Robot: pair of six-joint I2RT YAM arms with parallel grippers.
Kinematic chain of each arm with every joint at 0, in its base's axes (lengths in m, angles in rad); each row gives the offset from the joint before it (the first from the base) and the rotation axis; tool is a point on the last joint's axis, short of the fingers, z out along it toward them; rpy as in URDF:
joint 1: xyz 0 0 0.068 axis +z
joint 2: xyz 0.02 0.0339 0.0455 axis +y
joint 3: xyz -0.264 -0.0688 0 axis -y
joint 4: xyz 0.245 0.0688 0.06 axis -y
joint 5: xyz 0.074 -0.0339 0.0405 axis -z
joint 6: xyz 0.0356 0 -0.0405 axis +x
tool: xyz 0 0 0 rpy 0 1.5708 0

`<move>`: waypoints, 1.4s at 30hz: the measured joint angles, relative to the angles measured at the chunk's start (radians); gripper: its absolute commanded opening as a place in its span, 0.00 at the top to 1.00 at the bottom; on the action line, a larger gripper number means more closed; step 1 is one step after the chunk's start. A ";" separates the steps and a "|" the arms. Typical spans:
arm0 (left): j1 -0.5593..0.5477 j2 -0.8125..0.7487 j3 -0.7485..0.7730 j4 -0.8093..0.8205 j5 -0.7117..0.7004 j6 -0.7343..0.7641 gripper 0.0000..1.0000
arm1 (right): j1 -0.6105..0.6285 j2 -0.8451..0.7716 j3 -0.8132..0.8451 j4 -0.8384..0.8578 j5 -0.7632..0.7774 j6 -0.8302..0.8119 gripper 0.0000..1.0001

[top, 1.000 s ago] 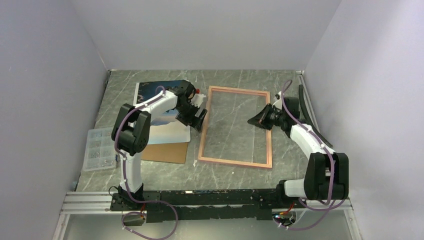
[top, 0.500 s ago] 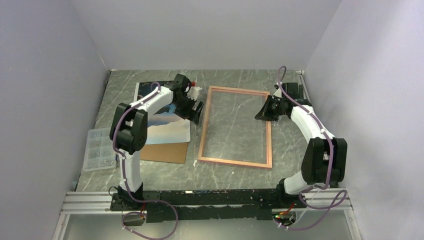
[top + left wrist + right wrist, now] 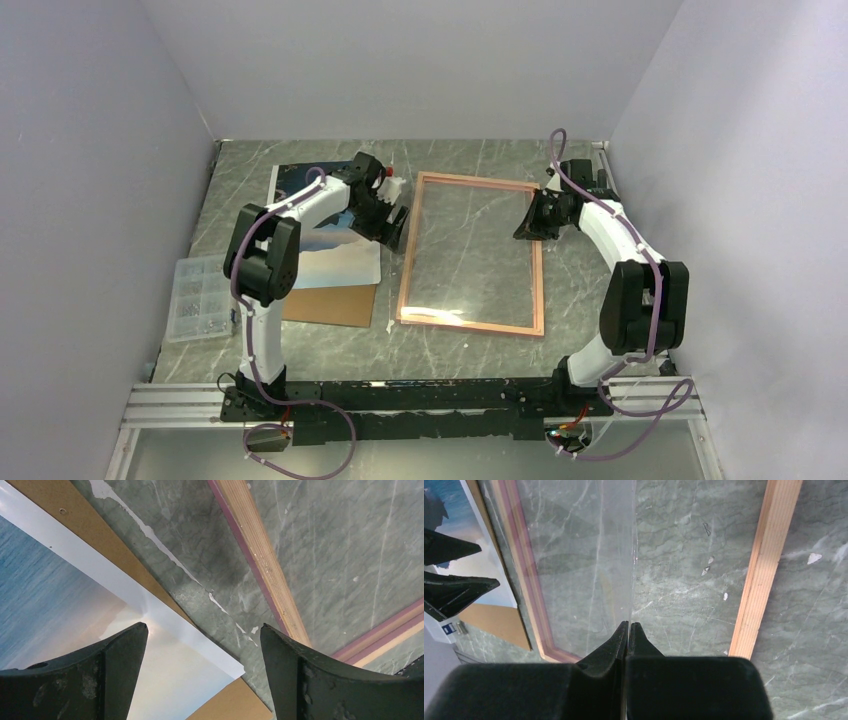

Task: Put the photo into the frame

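Two arms reach over the desk (image 3: 470, 160). At far left sits a clear compartment box (image 3: 197, 297). Next, the photo (image 3: 335, 252) lies picture-up on a brown backing board (image 3: 335, 305), just left of the frame (image 3: 468, 322). The left fingers (image 3: 120, 680) hang spread wide and empty over the photo's corner nearest the frame. The frame lies on the desk; the right fingers (image 3: 609, 650) are pressed together on the edge of its clear pane (image 3: 589, 555).
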 measured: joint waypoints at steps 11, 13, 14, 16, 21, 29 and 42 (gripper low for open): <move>0.000 0.000 -0.022 0.018 -0.009 0.000 0.13 | 0.000 0.006 0.000 0.003 0.062 0.011 1.00; 0.000 0.000 -0.026 0.019 -0.012 0.000 0.13 | 0.000 0.006 0.000 0.004 0.073 0.017 1.00; 0.000 0.000 -0.028 0.018 -0.013 0.000 0.13 | 0.000 0.006 0.000 0.005 0.079 0.020 1.00; 0.000 0.000 -0.029 0.019 -0.013 0.000 0.14 | -0.001 0.006 0.000 0.010 0.085 0.027 1.00; 0.000 0.000 -0.031 0.021 -0.017 0.000 0.15 | -0.001 0.006 -0.010 0.036 0.095 0.045 1.00; -0.006 0.001 -0.046 0.034 -0.021 0.000 0.16 | -0.003 0.008 -0.024 0.078 0.105 0.076 1.00; -0.018 0.002 -0.050 0.041 -0.027 0.003 0.17 | -0.008 0.016 -0.035 0.097 0.097 0.087 1.00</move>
